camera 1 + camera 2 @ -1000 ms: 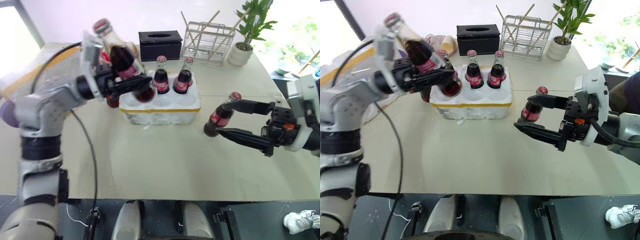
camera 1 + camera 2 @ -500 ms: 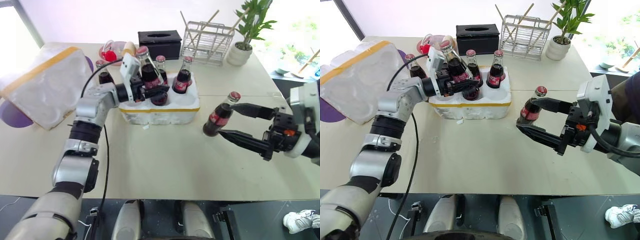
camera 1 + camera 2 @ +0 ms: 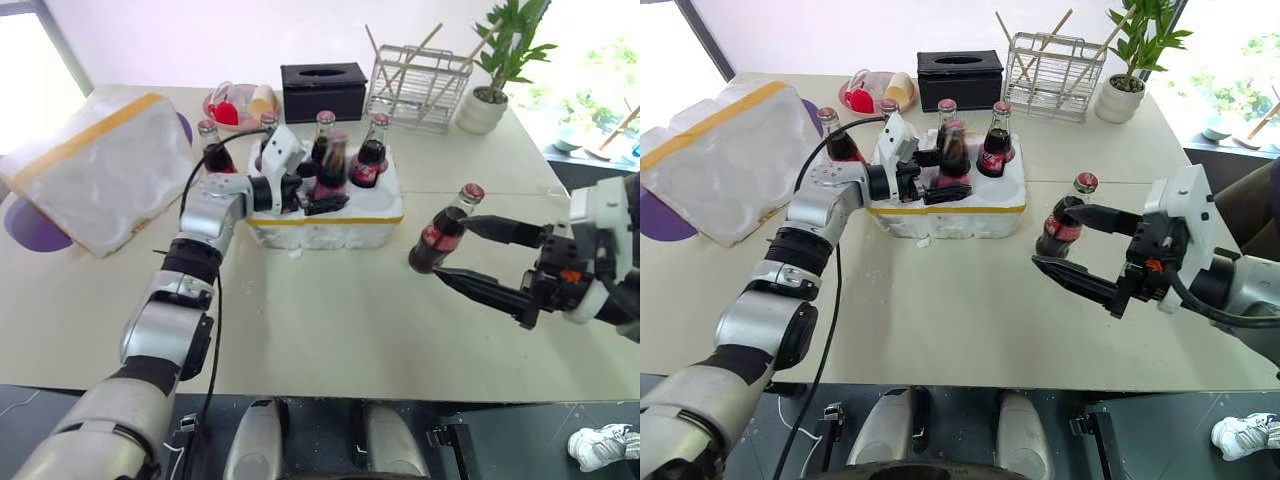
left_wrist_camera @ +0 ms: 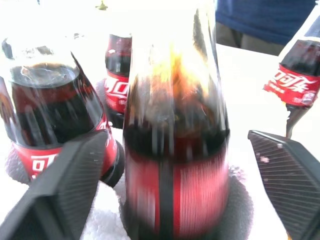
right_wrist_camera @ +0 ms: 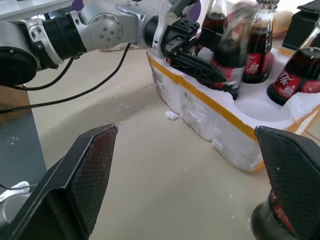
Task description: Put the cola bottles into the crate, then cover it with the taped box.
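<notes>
Standing spread either side of a cola bottle (image 3: 333, 168) in the crate (image 3: 330, 212), the left gripper (image 3: 322, 190) grips nothing, while the right gripper (image 3: 470, 257), fingers wide, hovers near another bottle (image 3: 443, 231) standing beside the crate.

A big pale table (image 3: 330, 330) fills most of the room here. Its top is smooth and cream colored, with little white crumbs scattered near the middle. At the far edge sits a black tissue box (image 3: 322, 91). Next to it, toward the far right corner, stands a wire rack (image 3: 416, 85) with thin wooden sticks poking out. A green plant in a white pot (image 3: 488, 105) stands at the far right corner. A red and pink dish (image 3: 225, 108) lies near the far edge. A purple mat (image 3: 28, 220) peeks out at the left edge. Behind the table is a plain white wall (image 3: 220, 35). Bright daylight pours in from windows on the far left and far right. The floor (image 3: 500, 440) below the near edge is dark grey.
</notes>
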